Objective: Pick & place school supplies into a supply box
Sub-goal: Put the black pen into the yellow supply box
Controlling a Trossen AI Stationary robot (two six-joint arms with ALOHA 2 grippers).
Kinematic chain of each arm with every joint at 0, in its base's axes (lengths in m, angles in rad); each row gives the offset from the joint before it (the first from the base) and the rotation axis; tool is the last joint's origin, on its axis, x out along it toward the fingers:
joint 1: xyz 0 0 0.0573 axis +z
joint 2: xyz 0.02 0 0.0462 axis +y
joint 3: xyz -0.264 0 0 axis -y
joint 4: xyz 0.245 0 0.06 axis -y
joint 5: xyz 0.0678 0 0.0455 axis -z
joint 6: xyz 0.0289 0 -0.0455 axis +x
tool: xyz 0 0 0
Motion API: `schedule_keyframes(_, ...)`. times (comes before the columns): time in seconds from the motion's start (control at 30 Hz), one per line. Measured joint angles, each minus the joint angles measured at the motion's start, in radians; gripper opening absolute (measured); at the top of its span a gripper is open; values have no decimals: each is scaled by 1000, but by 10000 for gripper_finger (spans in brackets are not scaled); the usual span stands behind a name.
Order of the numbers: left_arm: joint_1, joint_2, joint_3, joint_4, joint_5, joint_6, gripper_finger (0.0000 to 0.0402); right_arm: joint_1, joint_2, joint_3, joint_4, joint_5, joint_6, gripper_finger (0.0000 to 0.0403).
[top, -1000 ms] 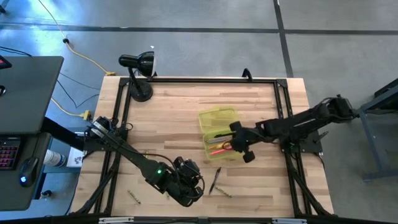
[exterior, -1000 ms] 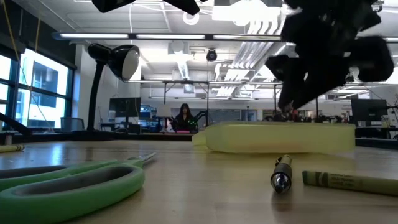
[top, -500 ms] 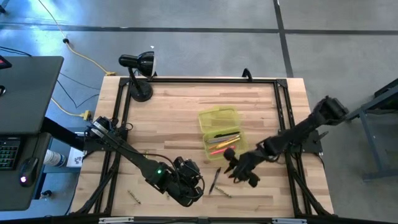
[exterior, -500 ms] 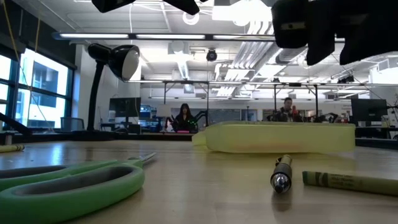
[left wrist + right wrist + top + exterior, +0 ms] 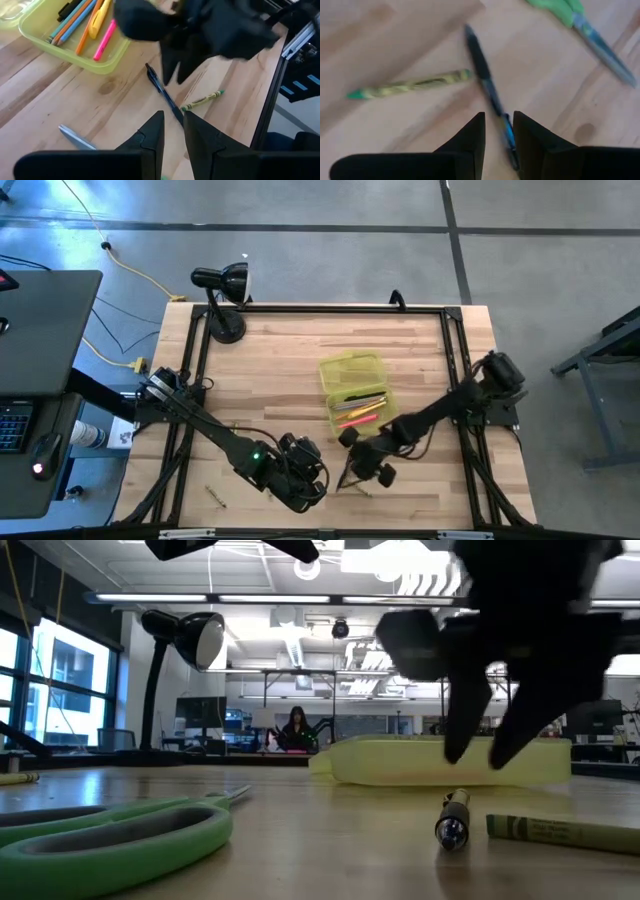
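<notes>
Right gripper (image 5: 496, 135) above dark slim pen (image 5: 487, 85) on wooden table (image 5: 280, 360).
Fingers slightly spread, holding nothing; green crayon (image 5: 410, 85) lies beside the pen.

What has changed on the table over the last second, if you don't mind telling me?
The right gripper left the yellow box and swung toward the table's front edge. It now hangs over the dark pen, fingers apart on either side, nothing held. The left gripper, pen, green crayon, scissors and lamp stayed put.
</notes>
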Motion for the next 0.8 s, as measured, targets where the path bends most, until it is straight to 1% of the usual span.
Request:
schedule_keyframes(0.1, 0, 0, 0, 0, 0, -7, 106, -16, 45, 60, -74, -13, -2, 78)
schedule_keyframes(0.33, 0, 0, 0, -1, 27, -15, 106, -23, 129, 123, -122, -18, -42, 78)
schedule_keyframes(0.57, 0, 0, 0, -2, 30, -14, 106, -23, 137, 121, -147, -10, -53, 76)
schedule_keyframes(0.7, 0, 0, 0, -2, 32, -15, 106, -23, 137, 122, -182, -5, -47, 60)
schedule_keyframes(0.8, 0, 0, 0, -2, 33, -15, 106, -22, 137, 122, -204, -9, -9, 46)
